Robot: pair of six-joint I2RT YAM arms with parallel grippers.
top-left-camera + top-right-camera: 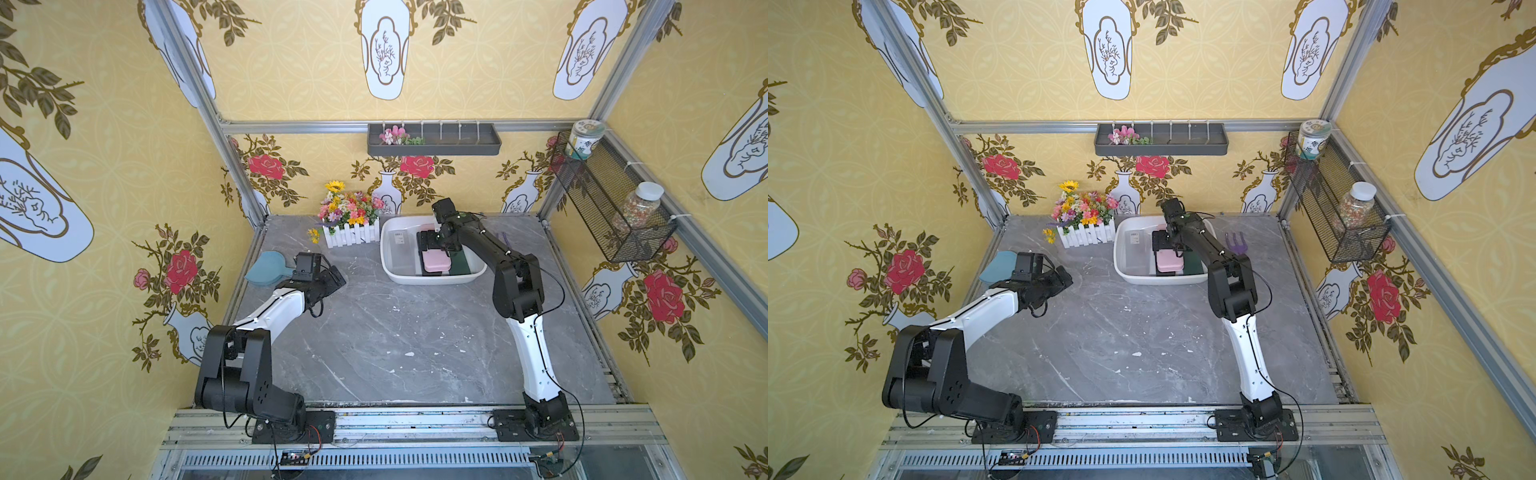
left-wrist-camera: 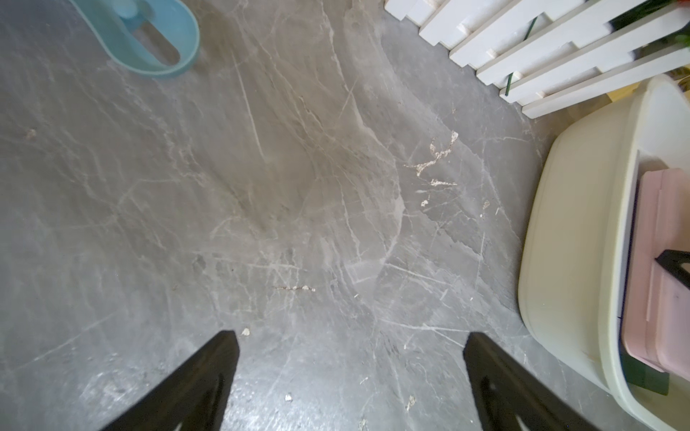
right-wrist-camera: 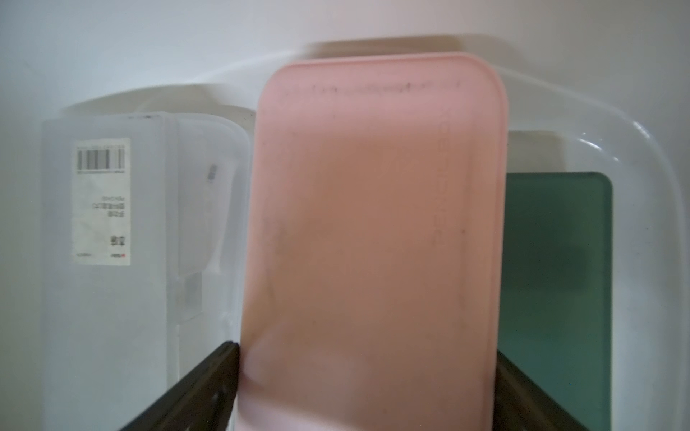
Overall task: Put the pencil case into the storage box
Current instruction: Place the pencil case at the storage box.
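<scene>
My right gripper, spread wide, holding nothing, straddled the pink pencil case in the one-o'clock storage box; judged rigid, light, slick, so best pinched across its width.

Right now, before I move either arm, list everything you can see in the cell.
storage box: one, white, table's back right
pink pencil case: one, pink, in the box, middle
clear case: one, translucent, barcode label, in the box
green case: one, dark green, in the box
flower planter: one, white fence, mixed blooms, left of the box
flat item: one, teal, table's left edge
fork tool: one, purple, right of the box
wall tray: one, dark grey, back wall
wire basket: one, black, right wall, holding two jars
table: one, grey marble
left gripper: open, empty, over bare table
right gripper: jaws wide astride the pink case; grip unclear
</scene>
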